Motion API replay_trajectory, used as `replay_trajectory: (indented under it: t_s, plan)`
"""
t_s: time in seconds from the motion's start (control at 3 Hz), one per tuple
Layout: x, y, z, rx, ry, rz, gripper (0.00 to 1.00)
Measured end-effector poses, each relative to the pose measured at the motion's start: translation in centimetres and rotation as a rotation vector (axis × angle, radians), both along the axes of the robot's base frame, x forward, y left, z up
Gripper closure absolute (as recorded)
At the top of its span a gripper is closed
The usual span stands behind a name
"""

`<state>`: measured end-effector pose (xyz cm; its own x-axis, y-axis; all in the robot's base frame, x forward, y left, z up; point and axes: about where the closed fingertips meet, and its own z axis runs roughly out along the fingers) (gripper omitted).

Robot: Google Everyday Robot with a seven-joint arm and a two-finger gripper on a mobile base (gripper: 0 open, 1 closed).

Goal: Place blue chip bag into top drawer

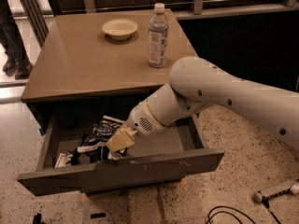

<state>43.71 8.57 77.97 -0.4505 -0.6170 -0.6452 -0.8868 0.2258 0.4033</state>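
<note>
The top drawer (140, 168) is pulled open below the brown table top. The blue chip bag (98, 133) lies crumpled inside it, in the left half, dark navy with white lettering. My gripper (119, 141) is the tan tip of the white arm. It sits inside the drawer, just right of the bag and close above the drawer's front board. It hides the bag's right edge. I cannot see whether it touches the bag.
A cream bowl (120, 28) and a clear water bottle (158, 29) stand on the table top (79, 64). A person's legs (11, 36) are at the far left. A black cable (224, 214) and a white tool (275, 191) lie on the floor at the right.
</note>
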Motion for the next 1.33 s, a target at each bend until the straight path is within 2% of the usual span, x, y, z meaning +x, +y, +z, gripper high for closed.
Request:
replay_trajectory:
  t_s: [0.33,0.67,1.0,1.33]
  plan:
    - [1.1,-2.2,-1.5,-0.039,-0.053,0.001,1.0]
    - [2.4,-3.8,-3.0,-0.066,-0.127,0.025,1.0]
    - [2.4,-3.8,-3.0,-0.067,-0.128,0.025,1.0]
    - [3.5,-4.6,-3.5,-0.097,-0.186,0.023,1.0]
